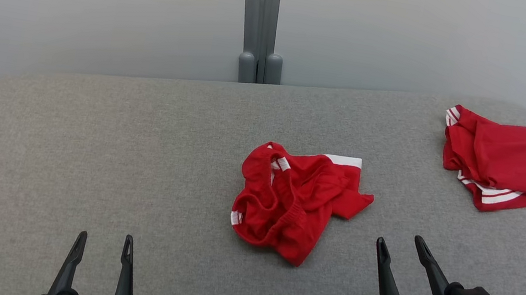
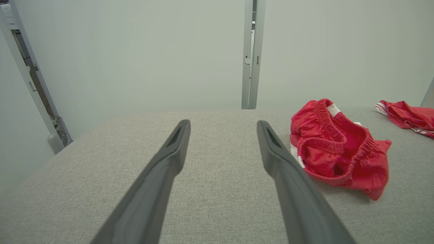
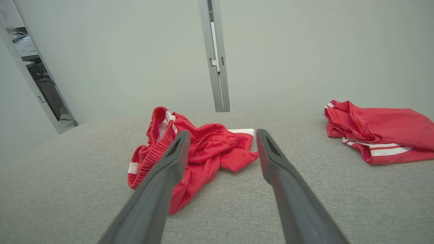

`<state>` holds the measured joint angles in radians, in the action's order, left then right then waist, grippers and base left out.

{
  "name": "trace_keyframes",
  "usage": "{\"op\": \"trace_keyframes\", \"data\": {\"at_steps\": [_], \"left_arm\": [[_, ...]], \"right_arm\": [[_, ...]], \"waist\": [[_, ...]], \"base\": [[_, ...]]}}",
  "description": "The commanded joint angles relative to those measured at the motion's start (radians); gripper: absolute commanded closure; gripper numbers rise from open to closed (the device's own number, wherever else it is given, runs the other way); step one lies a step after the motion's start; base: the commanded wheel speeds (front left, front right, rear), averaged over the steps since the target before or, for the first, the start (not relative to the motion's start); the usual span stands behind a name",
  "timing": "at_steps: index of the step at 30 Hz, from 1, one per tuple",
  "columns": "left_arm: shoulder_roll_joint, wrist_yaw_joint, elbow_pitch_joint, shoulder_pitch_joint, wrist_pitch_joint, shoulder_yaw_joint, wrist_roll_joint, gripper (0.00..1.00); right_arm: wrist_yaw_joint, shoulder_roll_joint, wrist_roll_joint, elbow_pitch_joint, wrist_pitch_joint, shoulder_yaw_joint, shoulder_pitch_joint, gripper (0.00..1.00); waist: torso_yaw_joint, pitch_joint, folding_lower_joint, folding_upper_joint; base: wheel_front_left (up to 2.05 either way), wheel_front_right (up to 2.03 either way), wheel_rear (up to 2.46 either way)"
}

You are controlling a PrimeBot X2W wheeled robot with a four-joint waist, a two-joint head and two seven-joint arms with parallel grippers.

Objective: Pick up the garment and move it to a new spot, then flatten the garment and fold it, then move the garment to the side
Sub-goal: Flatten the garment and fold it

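Right, both grippers sit low at the near edge, fingers pointing away across the table. The right gripper (image 1: pixel 399 241) has its two dark fingers spread apart, nothing between them. The left gripper (image 1: pixel 105 236) is parted and empty too.

Out from the right one, just ahead and a little to its left, lies the crumpled red garment (image 1: pixel 293 205), bunched in the middle of the grey table (image 1: pixel 84 140). From the left gripper it's well off to the right, so the right arm looks the nearer for the pick.

It's a heap, no clean long axis. The elastic waistband loops up on its left side, and a white-banded hem pokes out far right, with a red corner trailing towards the right gripper.

Far right, well apart, a second red garment (image 1: pixel 509 160) lies folded.
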<state>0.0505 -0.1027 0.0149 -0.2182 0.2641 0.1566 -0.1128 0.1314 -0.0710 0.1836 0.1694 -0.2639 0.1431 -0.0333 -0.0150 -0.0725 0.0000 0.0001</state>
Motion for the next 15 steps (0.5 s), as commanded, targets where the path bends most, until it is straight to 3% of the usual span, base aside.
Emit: {"op": "trace_keyframes", "data": {"at_steps": [1, 15], "left_arm": [[0.000, -0.004, -0.003, 0.003, 0.000, -0.002, 0.004, 0.00], [0.000, -0.007, -0.005, -0.007, 0.000, 0.005, 0.018, 0.00]], "right_arm": [[-0.002, 0.001, 0.001, 0.001, 0.000, 0.000, -0.006, 0.00], [-0.002, 0.001, 0.006, 0.002, 0.000, -0.001, -0.017, 0.00]], "waist": [[0.000, -0.002, 0.0000, -0.0001], [0.010, -0.004, 0.0000, -0.0001]], "base": [[0.00, 0.00, 0.00], [0.00, 0.00, 0.00]]}}
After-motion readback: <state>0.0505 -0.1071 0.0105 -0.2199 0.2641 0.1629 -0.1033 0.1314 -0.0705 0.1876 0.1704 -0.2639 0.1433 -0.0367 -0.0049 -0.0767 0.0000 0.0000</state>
